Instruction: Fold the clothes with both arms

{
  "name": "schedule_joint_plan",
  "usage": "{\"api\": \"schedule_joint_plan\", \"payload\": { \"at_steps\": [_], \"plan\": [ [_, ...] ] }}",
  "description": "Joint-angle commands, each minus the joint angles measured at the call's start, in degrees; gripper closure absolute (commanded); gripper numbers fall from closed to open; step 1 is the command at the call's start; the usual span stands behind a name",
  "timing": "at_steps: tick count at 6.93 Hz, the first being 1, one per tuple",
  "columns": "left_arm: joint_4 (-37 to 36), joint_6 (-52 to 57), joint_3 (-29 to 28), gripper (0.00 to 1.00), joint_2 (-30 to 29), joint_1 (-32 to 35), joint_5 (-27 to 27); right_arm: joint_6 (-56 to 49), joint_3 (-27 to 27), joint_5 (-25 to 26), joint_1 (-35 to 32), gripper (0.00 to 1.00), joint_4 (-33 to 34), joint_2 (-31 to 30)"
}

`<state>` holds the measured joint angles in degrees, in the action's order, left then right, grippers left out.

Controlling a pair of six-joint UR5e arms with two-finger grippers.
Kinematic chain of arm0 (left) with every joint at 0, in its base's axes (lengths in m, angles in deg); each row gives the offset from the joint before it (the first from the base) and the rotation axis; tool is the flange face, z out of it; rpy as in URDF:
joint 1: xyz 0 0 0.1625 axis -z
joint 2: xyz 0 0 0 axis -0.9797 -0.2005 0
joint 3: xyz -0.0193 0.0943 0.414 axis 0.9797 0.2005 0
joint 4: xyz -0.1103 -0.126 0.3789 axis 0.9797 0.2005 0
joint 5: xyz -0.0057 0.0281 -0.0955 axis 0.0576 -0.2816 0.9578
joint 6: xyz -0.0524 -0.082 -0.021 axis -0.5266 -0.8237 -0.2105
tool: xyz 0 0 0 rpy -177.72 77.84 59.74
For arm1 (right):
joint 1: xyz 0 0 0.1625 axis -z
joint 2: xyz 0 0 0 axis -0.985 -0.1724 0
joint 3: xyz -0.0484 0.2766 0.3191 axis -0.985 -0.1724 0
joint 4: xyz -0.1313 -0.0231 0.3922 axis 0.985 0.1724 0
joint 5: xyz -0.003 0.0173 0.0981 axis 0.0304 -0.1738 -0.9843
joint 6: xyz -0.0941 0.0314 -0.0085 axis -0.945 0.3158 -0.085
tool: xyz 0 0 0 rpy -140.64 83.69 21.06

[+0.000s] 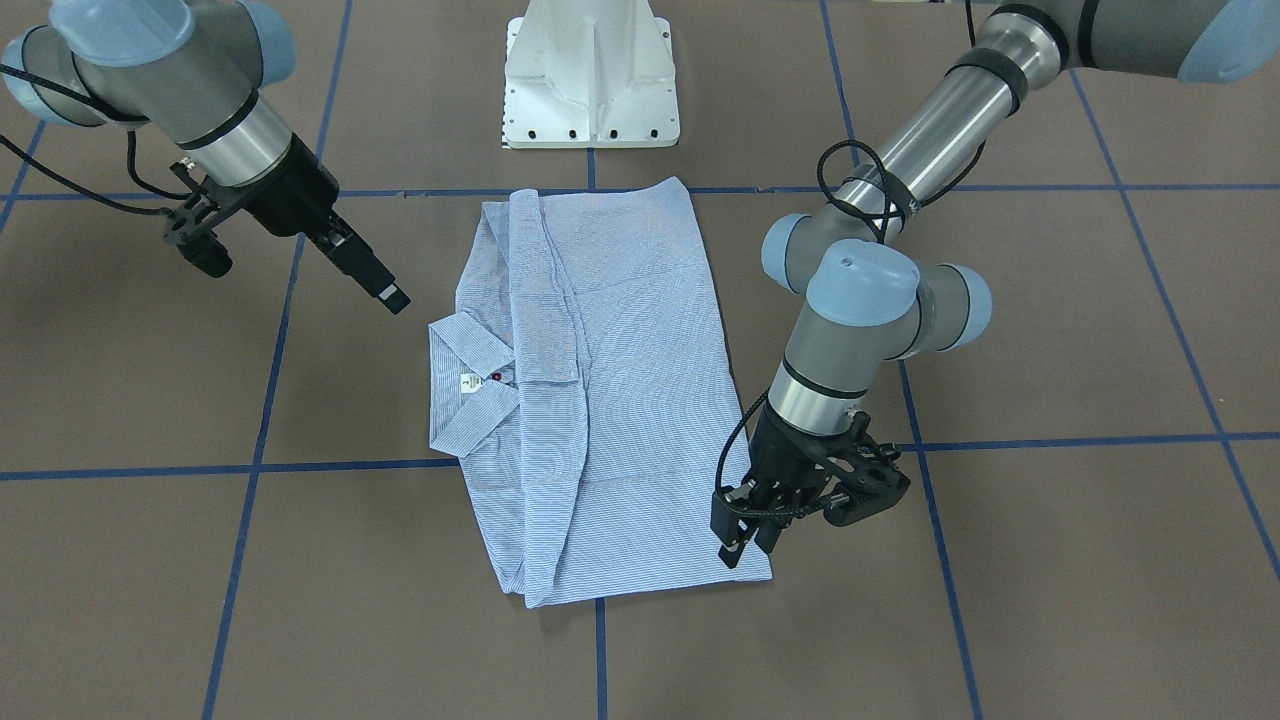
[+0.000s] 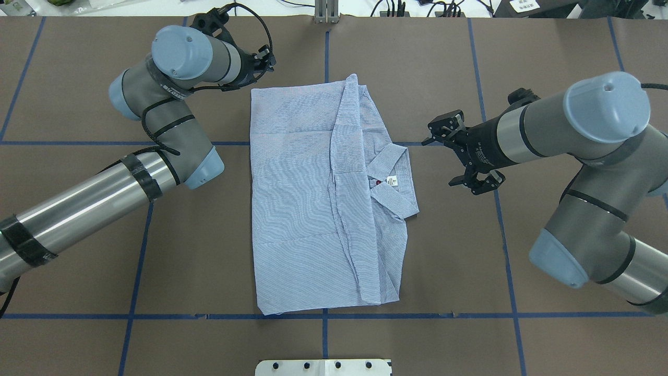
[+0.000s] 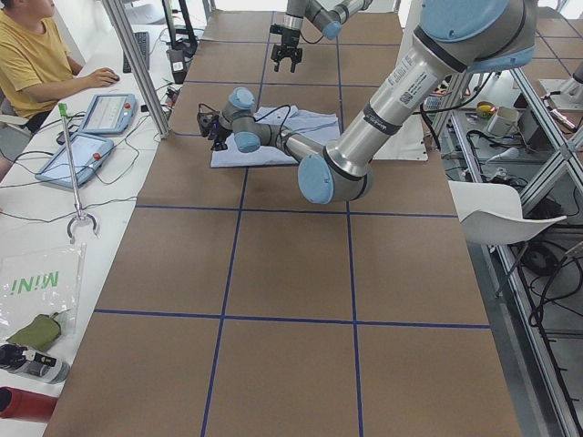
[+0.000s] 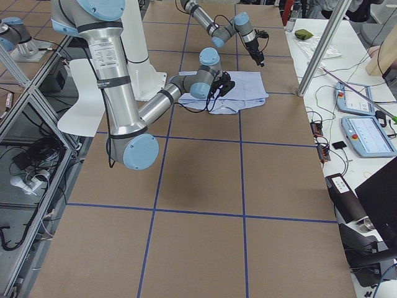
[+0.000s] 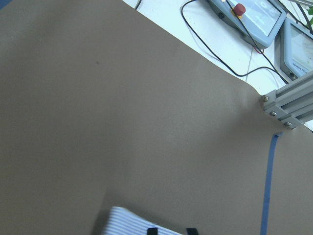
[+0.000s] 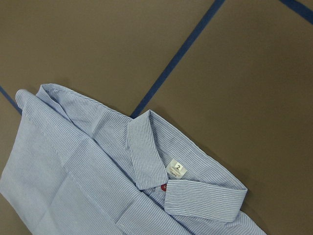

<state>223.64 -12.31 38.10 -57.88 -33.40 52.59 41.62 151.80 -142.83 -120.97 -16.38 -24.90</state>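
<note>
Left tool [image 5: 170,231] cut to two fingertips by wrist view's bottom edge, shirt [image 5: 128,221] mostly cropped there

- The front-facing view looks steeply down from across the worktop [image 1: 1100,600], with the white pedestal [image 1: 590,90] at its top edge.
- The overhead view looks forward and down from behind that pedestal.
- The side views look along the worktop from its two ends, from afar.
- The wrist cameras sit close: the left over a shirt [image 5: 132,223] corner, the right over its collar [image 6: 146,152]. The overhead view shows both spots.
</note>
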Motion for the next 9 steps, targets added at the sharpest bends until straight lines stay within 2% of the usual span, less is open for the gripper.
{"api": "schedule_joint_plan", "payload": {
  "at_steps": [1, 2, 3, 4, 7, 8, 9],
  "plan": [
    [-1.2, 0.6, 17.5, 0.01, 13.5, 0.2, 5.4, -4.5, -0.8, 9.2, 6.9, 0.0, 4.8, 4.0],
    [-1.4, 4.5, 23.5, 0.01, 18.4, 0.3, 6.1, -11.9, -0.7, 14.5, 11.6, 0.0, 11.9, 7.0],
    [-2.0, 8.4, 26.8, 0.01, 22.0, 0.5, 6.7, -20.5, -0.8, 19.0, 15.5, 0.0, 18.7, 10.2],
    [-2.0, 9.9, 27.6, 0.01, 23.9, 0.7, 6.7, -29.4, -0.7, 19.5, 17.9, 0.0, 24.9, 12.2],
    [-1.8, 12.0, 28.0, 0.01, 26.7, 0.9, 6.8, -53.1, -1.5, 25.6, 24.2, 0.0, 30.8, 13.3],
    [-1.8, 12.0, 28.0, 0.01, 26.8, 1.0, 6.7, -58.1, -2.9, 25.8, 25.3, 0.0, 33.7, 15.3],
    [-1.9, 12.0, 28.0, 0.01, 27.0, 1.0, 6.7, -58.6, -4.0, 26.8, 26.6, 0.0, 35.3, 16.8]
  ]
}}
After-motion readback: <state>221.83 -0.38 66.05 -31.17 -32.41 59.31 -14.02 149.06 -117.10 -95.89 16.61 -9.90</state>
